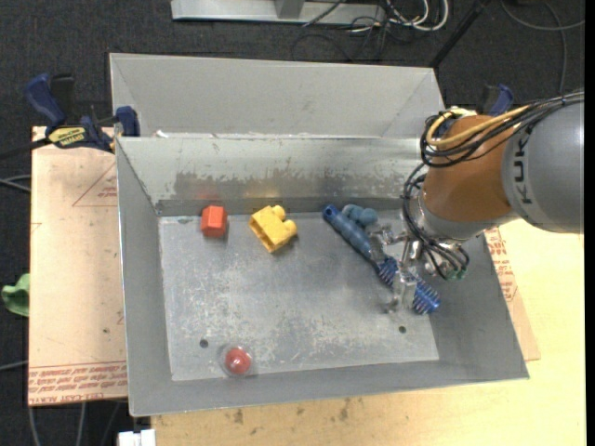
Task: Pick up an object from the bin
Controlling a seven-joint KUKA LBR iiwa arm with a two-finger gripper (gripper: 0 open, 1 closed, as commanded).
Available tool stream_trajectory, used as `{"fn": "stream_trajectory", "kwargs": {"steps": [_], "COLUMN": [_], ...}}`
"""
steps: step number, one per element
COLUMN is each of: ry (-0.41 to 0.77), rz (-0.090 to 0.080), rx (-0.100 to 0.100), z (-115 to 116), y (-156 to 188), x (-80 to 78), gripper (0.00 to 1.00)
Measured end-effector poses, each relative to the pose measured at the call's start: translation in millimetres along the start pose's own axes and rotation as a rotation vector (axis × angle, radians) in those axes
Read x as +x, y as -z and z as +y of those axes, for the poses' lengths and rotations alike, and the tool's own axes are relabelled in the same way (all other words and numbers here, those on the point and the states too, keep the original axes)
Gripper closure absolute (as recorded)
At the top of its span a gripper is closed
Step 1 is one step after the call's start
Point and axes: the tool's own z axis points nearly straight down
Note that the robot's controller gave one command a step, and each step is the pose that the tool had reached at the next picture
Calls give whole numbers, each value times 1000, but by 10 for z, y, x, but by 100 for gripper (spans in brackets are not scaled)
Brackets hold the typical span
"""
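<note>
The claw point(402, 291) sits low over the blue brush point(356, 229) on the right side of the bin point(297, 314). Honestly can't tell if it's open or closed. Further left are a yellow block point(272, 228) and an orange cube point(214, 221), with a red ball point(238, 360) front-left.

The middle of the bin floor point(307, 309) is bare, from the left wall across toward the right part, so a wide way is open there from above. Close to the back wall stand a small red cube point(214, 221) and a yellow block point(272, 228), near each other with a narrow gap between them. A red ball point(238, 360) lies alone near the front wall, on the left. In the right part a long blue tool point(351, 228) lies slantwise from the back wall toward the front. The gripper point(402, 293) and the arm's orange cover point(460, 193) hang over its front end and block that side.
</note>
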Motion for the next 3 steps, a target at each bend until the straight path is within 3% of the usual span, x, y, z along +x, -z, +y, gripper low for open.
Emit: {"fn": "stream_trajectory", "kwargs": {"steps": [1,2,3], "ry": [-182,-180,-160], "rz": [-1,0,-9], "rx": [-4,-6,4], "z": [-443,-428,-418], "y": [-37,-38,1593], "x": [-312,-313,-427], "gripper": [0,100,100]}}
